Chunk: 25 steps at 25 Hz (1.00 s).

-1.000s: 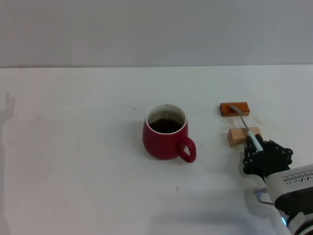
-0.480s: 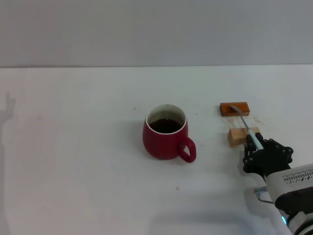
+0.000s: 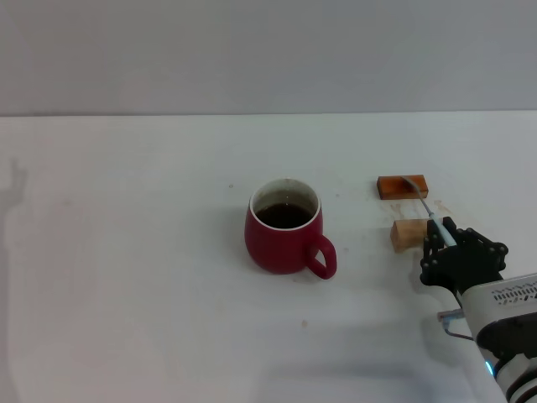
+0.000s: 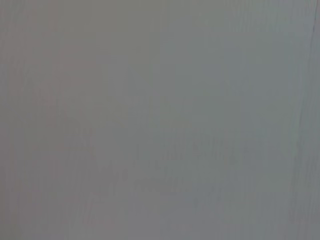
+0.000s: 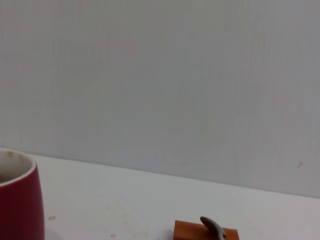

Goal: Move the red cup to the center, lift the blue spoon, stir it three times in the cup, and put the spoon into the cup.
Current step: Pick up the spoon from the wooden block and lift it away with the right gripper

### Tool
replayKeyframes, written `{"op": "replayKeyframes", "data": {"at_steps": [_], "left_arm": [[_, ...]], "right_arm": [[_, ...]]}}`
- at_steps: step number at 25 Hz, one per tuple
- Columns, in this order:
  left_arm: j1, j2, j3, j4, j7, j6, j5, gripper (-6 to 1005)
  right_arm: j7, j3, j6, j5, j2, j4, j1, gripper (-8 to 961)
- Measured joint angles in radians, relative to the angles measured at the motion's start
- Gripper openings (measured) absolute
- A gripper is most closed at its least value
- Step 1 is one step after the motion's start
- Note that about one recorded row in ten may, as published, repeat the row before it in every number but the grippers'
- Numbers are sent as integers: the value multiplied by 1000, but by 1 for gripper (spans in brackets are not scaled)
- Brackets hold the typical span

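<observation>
Red cup (image 3: 284, 227) holds dark liquid; right gripper (image 3: 445, 239) grips blue spoon (image 3: 424, 204)

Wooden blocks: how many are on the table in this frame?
2. The orange-brown block sits farther back under the blue spoon's bowl; the pale block sits nearer, beside the right gripper. None seem hidden.

right pincer (image 3: 442, 238) grips blue spoon (image 3: 426, 206); red cup (image 3: 284, 226) centred

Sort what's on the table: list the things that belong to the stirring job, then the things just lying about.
Belongs to the job:
red cup, holding dark liquid
blue spoon, handle end in the right gripper, bowl over the orange-brown block

Just lying about:
orange-brown block
pale wooden block, beside the gripper
</observation>
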<state>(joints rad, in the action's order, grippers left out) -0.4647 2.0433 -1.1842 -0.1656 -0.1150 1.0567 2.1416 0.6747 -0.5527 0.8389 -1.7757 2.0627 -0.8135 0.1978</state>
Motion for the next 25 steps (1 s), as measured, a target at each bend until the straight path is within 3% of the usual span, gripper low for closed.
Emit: {"op": "replayKeyframes", "data": {"at_steps": [25], "left_arm": [[0,2,0,5,0,6,0,840]], "right_arm": [[-1,10,-17,6,10,29,3,147]]}}
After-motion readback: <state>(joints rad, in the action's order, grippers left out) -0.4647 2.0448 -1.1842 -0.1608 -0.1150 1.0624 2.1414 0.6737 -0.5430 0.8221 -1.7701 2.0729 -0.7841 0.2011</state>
